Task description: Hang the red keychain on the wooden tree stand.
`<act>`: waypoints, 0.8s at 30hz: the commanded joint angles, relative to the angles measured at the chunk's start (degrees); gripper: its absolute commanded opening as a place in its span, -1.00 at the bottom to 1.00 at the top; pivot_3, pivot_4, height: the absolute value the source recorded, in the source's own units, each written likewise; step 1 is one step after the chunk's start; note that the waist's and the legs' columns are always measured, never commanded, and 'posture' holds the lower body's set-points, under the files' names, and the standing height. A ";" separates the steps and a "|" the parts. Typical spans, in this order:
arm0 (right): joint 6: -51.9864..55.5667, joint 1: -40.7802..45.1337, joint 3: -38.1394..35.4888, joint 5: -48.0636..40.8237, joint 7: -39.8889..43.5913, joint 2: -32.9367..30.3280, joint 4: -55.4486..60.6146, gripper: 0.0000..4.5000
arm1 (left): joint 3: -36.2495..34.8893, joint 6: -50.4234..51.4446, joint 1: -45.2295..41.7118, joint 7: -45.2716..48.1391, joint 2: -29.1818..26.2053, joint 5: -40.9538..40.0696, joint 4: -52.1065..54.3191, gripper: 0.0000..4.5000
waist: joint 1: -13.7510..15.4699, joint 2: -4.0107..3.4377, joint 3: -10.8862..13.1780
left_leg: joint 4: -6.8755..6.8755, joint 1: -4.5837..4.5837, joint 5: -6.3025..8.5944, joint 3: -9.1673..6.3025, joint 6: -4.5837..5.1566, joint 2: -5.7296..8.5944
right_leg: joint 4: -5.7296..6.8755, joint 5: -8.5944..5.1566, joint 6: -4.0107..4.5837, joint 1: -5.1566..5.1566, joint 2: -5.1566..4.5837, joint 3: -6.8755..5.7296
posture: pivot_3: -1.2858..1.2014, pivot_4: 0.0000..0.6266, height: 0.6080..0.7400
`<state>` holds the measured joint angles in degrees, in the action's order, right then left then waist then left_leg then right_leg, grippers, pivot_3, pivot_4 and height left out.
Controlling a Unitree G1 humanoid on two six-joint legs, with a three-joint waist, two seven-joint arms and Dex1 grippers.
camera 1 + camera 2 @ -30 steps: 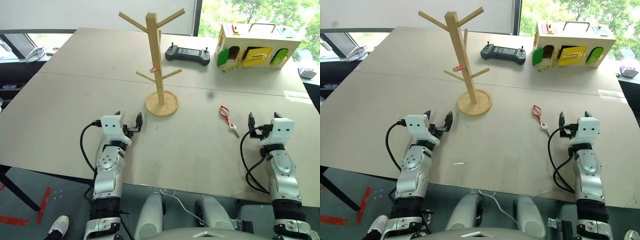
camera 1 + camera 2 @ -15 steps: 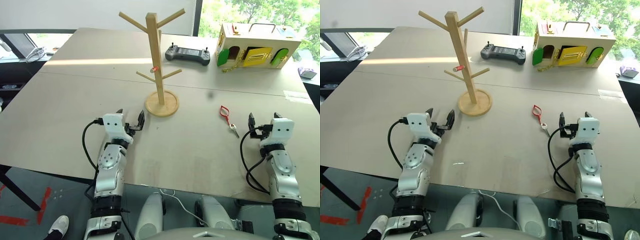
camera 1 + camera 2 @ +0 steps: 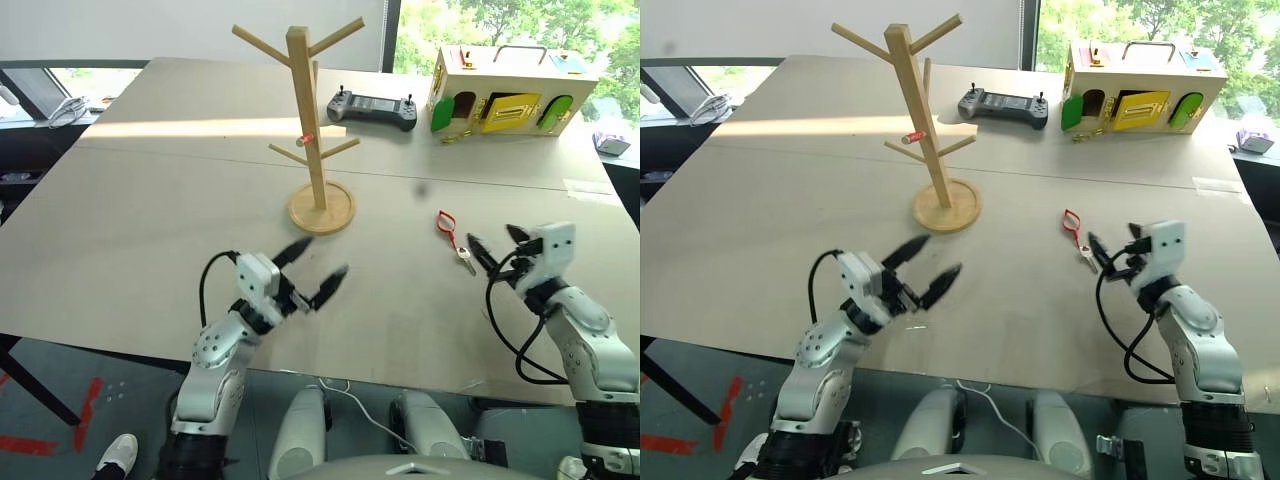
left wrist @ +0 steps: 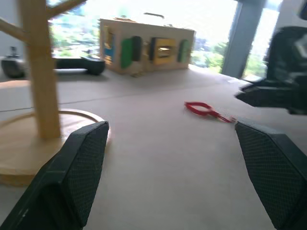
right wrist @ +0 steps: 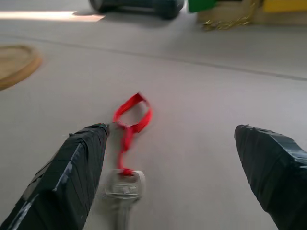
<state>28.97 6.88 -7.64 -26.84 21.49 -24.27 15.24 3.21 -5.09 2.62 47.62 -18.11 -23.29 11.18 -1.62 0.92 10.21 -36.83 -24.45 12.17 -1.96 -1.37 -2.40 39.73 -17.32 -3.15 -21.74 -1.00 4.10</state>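
Observation:
The red keychain (image 3: 447,225) lies flat on the table, its red loop (image 5: 132,117) toward the far side and its silver key (image 5: 123,188) toward me. My right gripper (image 3: 490,237) hangs just right of it, open and pointing left at it, a little above the table. The keychain sits ahead between the right fingers (image 5: 81,167), untouched. The wooden tree stand (image 3: 310,130) stands upright at the table's middle on its disc base (image 3: 322,208). In front of that base my left gripper (image 3: 329,256) is open and empty, pointing forward and right.
A black handheld controller (image 3: 374,108) lies behind the stand. A pale wooden box (image 3: 515,90) with green and yellow doors stands at the far right. The table's front edge (image 3: 400,375) runs just under both forearms. A seam (image 3: 180,153) crosses the tabletop.
My left gripper swung right and back, turning toward the table's middle. My right gripper moved left and turned toward the keychain. The keychain and stand stayed put.

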 commanded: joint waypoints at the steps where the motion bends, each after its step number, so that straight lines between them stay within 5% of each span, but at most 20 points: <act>1: 7.24 2.89 1.62 0.23 -4.82 0.41 6.55 1.00 | 0.30 -3.24 -1.45 4.77 -0.82 -2.21 0.20 0.95 | -0.12 0.00 0.00 | 0.00 0.00 0.00 0.01 0.00 0.00 | 0.00 0.00 0.00 0.00 0.00 0.00 | 0.03 -0.52 1.00; 11: 16.30 8.22 6.21 7.97 -18.60 8.44 8.94 1.00 | -0.05 -5.61 -3.82 7.94 0.61 -2.70 -3.37 0.95 | -0.35 0.01 0.00 | -0.01 -0.15 0.00 -0.04 0.00 0.01 | -0.06 0.00 -0.01 -0.08 -0.01 -0.05 | 0.03 -0.52 1.00; 24: 15.00 6.12 7.21 12.26 -17.45 9.74 5.80 1.00 | -0.29 -5.22 -3.81 6.91 1.28 -2.13 -2.83 0.95 | -0.65 0.01 0.00 | 0.00 -0.14 0.00 -0.03 0.00 0.00 | -0.06 0.00 -0.01 -0.09 0.00 -0.05 | 0.03 -0.52 1.00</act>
<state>44.87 12.88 -0.55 -15.36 3.52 -14.47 20.58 3.01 -9.43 -1.19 54.71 -16.79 -24.95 7.00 -2.27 0.93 10.21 -36.84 -24.59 12.17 -1.99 -1.37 -2.40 39.68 -17.32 -3.17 -21.84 -1.00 4.05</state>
